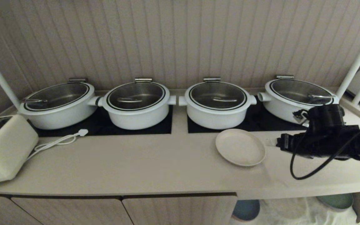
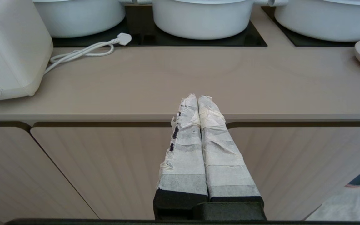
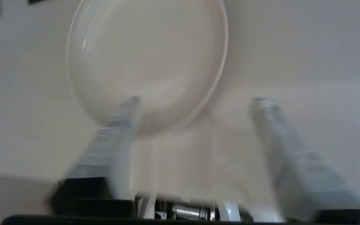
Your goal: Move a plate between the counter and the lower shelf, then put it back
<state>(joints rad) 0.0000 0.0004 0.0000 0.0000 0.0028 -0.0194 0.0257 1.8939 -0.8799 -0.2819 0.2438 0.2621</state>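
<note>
While plate (image 1: 240, 147) lies flat on surface (image 1: 142, 162) | right claw (image 3: 195, 103) spread wide, empty — beside its rim | left claw (image 2: 197, 99) pressed together, parked.

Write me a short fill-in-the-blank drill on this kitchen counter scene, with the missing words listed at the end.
1. The cream plate lies on the ____.
2. ____ white pots with glass lids stand on the black hob panels.
3. The right gripper has its fingers ____, with nothing between them.
4. The left gripper, in front of the cabinet doors, has its fingers ____.

Missing words: counter; four; open; shut
</note>
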